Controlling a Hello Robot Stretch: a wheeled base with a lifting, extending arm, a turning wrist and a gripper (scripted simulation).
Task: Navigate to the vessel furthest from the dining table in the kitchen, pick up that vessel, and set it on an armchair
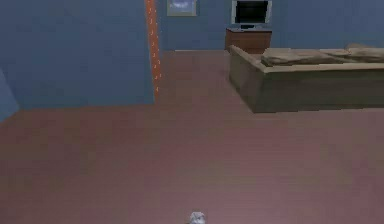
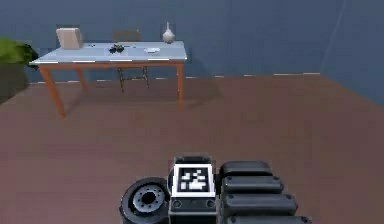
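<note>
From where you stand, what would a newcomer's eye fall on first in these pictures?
In the arm side view, a long table with a pale top and wooden legs stands before the blue wall, a white vase on its right end. In the forward view, a low brown sofa lies at the right, a television on a wooden stand behind it.

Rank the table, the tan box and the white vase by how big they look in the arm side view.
1. table
2. tan box
3. white vase, about as tall as the box but slimmer
</note>
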